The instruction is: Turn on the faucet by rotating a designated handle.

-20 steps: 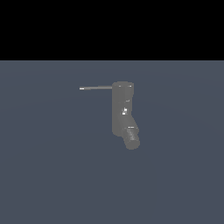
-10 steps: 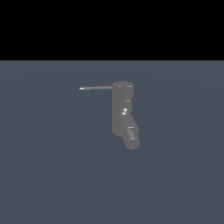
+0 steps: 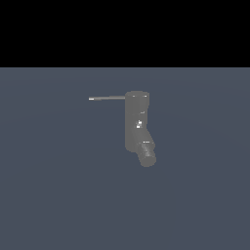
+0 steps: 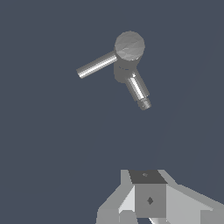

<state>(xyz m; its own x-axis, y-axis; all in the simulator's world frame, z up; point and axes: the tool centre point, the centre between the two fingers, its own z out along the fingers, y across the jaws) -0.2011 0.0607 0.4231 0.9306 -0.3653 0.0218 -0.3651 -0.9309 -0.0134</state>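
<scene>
A dull grey faucet [image 3: 137, 122] stands upright a little above the centre of the exterior view, on a plain slate-blue surface [image 3: 58, 195] that fills the lower part of the frame under a black band; its body is a cylinder with a flat round top; at its lower end a short, darker, ribbed spout [image 3: 147, 154] angles down toward the lower right of the frame. From the top of the body a thin, straight, light-grey handle [image 3: 107, 98] sticks out level toward the exterior view's left, ending in a brighter tip; nothing touches it.

The wrist view looks down on the same faucet [image 4: 129, 45] from above; its round cap sits in the upper middle of that picture, with the handle [image 4: 96, 65] and the spout [image 4: 138, 89] branching away from it at a wide angle to each other. Part of the pincer [image 4: 148, 199], pale grey and blocky, shows at the edge of the wrist view, well apart from the faucet and holding nothing that I can see; its base is cut off by the frame, and I cannot tell whether it is spread or pressed together; the arm does not appear in the exterior view.
</scene>
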